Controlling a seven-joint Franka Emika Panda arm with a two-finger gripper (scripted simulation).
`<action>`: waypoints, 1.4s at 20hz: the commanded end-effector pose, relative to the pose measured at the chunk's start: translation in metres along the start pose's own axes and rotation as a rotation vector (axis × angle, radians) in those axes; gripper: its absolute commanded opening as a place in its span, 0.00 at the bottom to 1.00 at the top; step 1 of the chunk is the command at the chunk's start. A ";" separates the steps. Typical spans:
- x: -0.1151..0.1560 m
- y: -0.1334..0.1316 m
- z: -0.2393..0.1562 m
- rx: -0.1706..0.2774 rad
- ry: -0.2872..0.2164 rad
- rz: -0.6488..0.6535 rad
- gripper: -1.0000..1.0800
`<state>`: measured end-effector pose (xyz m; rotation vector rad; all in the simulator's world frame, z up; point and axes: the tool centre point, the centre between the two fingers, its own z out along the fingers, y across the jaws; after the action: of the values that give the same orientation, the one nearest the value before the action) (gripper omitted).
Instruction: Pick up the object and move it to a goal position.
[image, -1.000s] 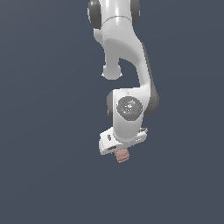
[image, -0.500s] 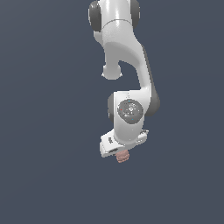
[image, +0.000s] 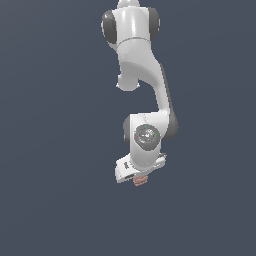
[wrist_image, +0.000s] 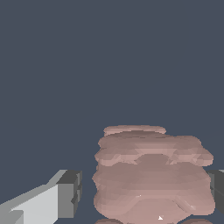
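Lump under the tool

The tool (image: 139, 178) straddles the object (wrist_image: 151, 175); one finger shows a gap, so it may slip.

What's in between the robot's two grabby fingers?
The wrist view shows the pink bumpy lump sitting between the gripper's fingers. One finger shows a small bare gap beside the lump.

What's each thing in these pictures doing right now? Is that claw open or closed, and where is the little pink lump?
Tool: open; in the wrist view one finger stands clear of the lump, a gap showing between them.
Pink lump: sits between the tool's fingers, directly under the tool in the exterior view; whether the far finger touches it cannot be told.
Arm: bent downward, wrist pointing at the lump.
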<state>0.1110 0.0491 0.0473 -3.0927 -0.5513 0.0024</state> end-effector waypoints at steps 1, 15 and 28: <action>0.000 0.000 0.007 0.000 0.001 -0.001 0.96; 0.002 0.000 0.007 0.000 0.001 -0.001 0.00; -0.001 -0.007 -0.026 0.000 0.001 -0.001 0.00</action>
<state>0.1083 0.0540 0.0649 -3.0926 -0.5519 0.0025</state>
